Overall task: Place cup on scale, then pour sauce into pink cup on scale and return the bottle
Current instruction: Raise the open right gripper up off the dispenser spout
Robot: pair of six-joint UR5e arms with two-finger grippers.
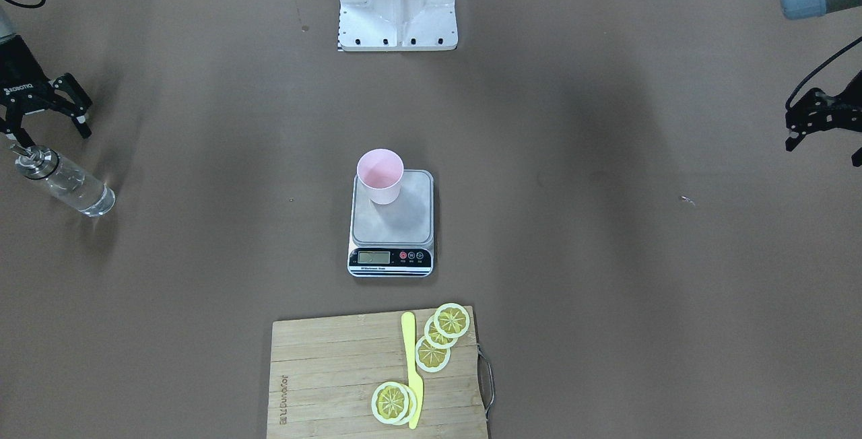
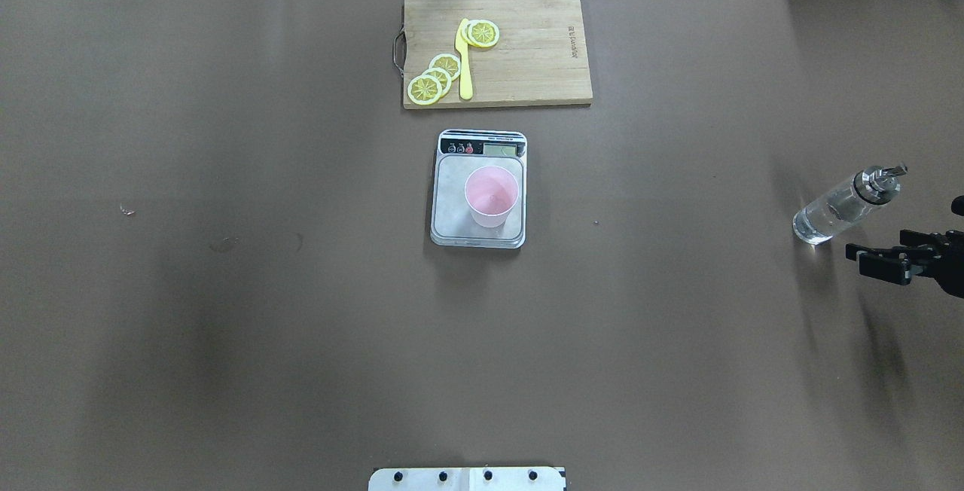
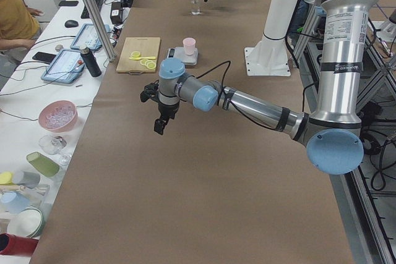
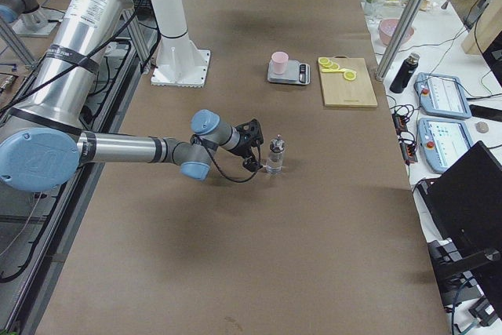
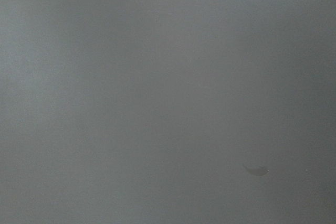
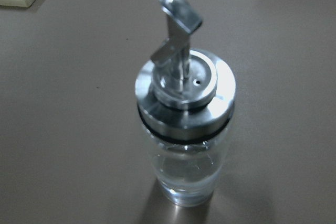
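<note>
Table [image 2: 226, 288]: brown covering; everything below rests on it. Clock directions are read in the overhead view.
Cutting board [image 2: 527, 47]: wooden, at 12 o'clock from the scale, just apart from it. It carries lemon slices [image 2: 437, 78] and a yellow knife [image 2: 465, 62].
Scale [image 2: 450, 212]: mid-table, display strip on its 12 o'clock edge.
Bottle [image 2: 840, 208]: stands upright on the table, well apart from the scale at its 3 o'clock. Nothing grips it. Silver spout [image 6: 178, 19] on top.
Sauce [image 6: 186, 174]: clear liquid low in the glass.
Cup [image 2: 491, 196]: pink, upright on the steel platform, toward the side away from the display. I cannot tell whether it holds any liquid.
Right gripper [image 2: 858, 259]: fingers spread, empty, just beside the bottle at its 5 o'clock, not touching.
Left gripper [image 1: 823, 149]: far out at 9 o'clock from the scale, over bare table. Only partly in frame; its fingers look spread, with nothing between them.
Step in hand: cup placement looks done. Judging by the open jaws beside the bottle, the bottle grasp comes next.
Next move: bring the open fingers either side of the glass body below the metal collar, close firmly, lift straight up, then carry it toward 9 o'clock, over the cup.
Writing: "ROBOTIQ" in white on the right gripper body, front-facing view. A branded mark on the board looks like "Joyoung". The LCD digits and the print beneath are too small to read.
</note>
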